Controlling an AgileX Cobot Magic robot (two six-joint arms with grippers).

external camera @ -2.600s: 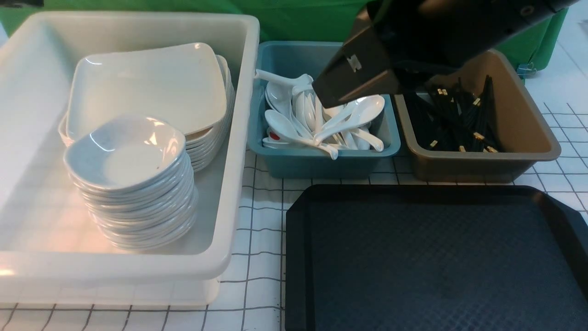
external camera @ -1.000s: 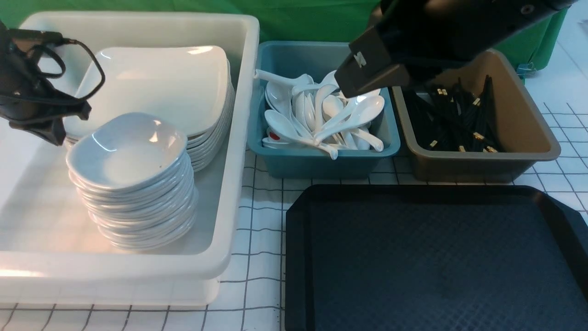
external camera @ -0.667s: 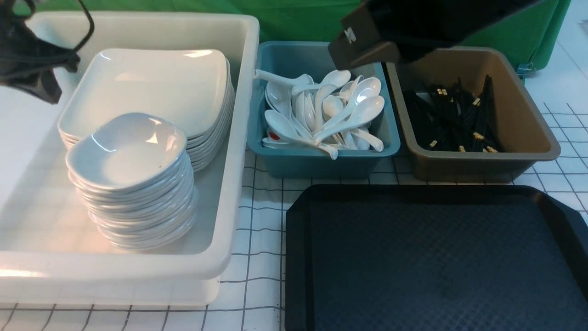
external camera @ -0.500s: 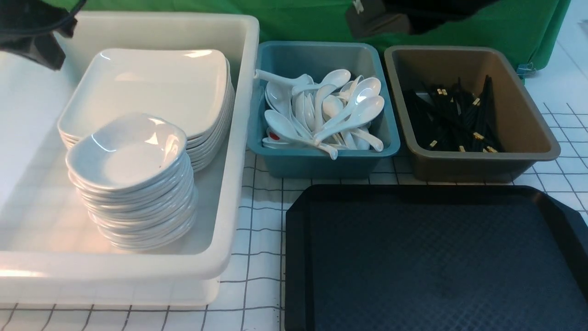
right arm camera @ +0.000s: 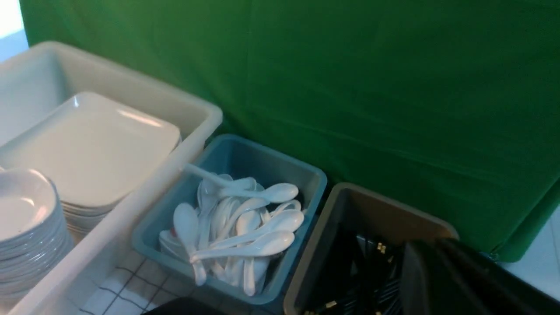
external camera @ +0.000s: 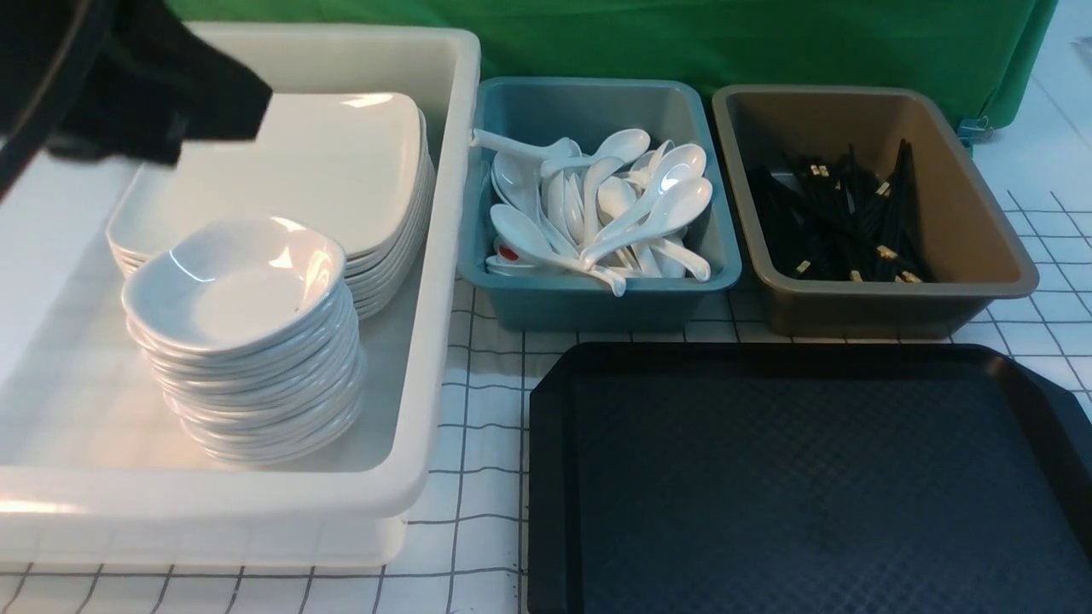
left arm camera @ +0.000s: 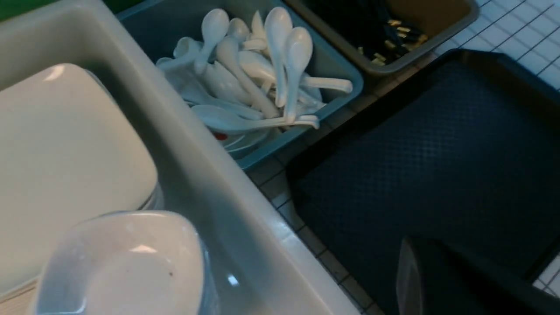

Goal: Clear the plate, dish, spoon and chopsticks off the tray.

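Standing beside and behind one tray (external camera: 802, 486): three bins (external camera: 597, 298).

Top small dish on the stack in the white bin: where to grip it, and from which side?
Grip the raised rim of the top small dish at its near-right edge, coming down from above on the side facing the teal bin. The rim flares out beyond the dish stack below, so a finger can slip under it; the plates crowd the far side.

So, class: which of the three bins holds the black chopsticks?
The brown bin, farthest right, holds the chopsticks; the teal bin has spoons, the white bin crockery.
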